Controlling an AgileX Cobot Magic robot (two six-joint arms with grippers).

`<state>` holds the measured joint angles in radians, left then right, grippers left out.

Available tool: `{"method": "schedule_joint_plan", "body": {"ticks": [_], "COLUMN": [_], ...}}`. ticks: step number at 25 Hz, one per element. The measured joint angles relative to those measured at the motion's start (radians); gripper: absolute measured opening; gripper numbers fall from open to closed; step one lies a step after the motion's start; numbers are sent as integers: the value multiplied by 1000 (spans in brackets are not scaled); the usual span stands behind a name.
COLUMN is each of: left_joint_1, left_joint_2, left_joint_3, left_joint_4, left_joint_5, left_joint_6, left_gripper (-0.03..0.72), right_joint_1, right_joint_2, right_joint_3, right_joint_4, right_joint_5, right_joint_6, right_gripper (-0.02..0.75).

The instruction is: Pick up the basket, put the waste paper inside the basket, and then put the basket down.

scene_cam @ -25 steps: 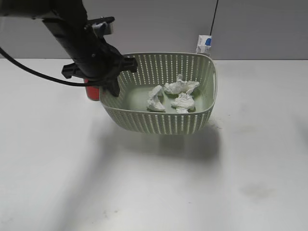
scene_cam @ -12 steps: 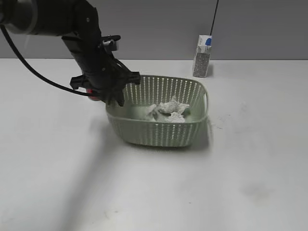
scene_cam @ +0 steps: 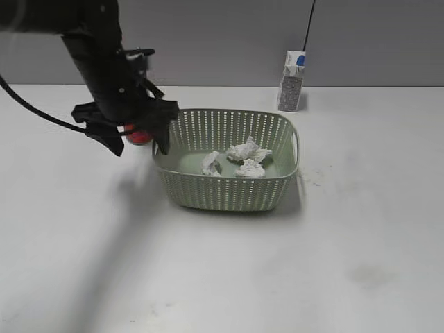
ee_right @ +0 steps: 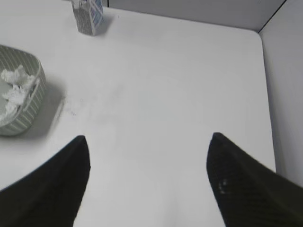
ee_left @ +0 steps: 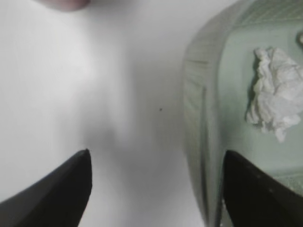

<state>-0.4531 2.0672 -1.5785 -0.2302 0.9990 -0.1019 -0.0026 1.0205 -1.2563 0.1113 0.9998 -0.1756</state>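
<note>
The sage-green basket [scene_cam: 229, 189] stands flat on the white table, with three white waste paper wads [scene_cam: 244, 154] inside. My left gripper [scene_cam: 139, 142] is open at the basket's left wall, one finger outside and one over the rim, not gripping it. In the left wrist view the basket wall [ee_left: 201, 118] and one waste paper wad [ee_left: 274, 97] show between and beside the open fingers [ee_left: 156, 179]. My right gripper [ee_right: 147, 175] is open and empty above bare table; the basket [ee_right: 28, 109] is at its far left. The right arm is out of the exterior view.
A red soda can [scene_cam: 137, 135] stands just left of the basket, partly hidden behind my left gripper. A white-and-grey carton with a blue mark [scene_cam: 291, 81] stands at the back by the grey wall, also in the right wrist view [ee_right: 87, 16].
The basket came down from the air onto the table and levelled. My left gripper opened, let go of the rim and shifted a little left.
</note>
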Motion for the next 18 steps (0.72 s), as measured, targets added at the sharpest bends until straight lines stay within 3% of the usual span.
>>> {"method": "schedule_joint_plan", "body": {"ticks": [6,12,18], "left_joint_1": [122,300,395], "left_joint_2": [-136,-258,-409], "left_joint_3": [-3,-4,42], "left_joint_4": [18,40,60], "left_joint_5": [91,203,212], "left_joint_6": [94,179,243], "left_gripper": [648,619,580], "right_joint_1": [0,0,0], "right_joint_2": [-178,-397,-614], "right_joint_3": [284,561,747], "right_joint_4": [21,49,50], "right_joint_5": [-40,-54,-65], "right_joint_6": [-3,13,18], "right_gripper": [580,580,580]}}
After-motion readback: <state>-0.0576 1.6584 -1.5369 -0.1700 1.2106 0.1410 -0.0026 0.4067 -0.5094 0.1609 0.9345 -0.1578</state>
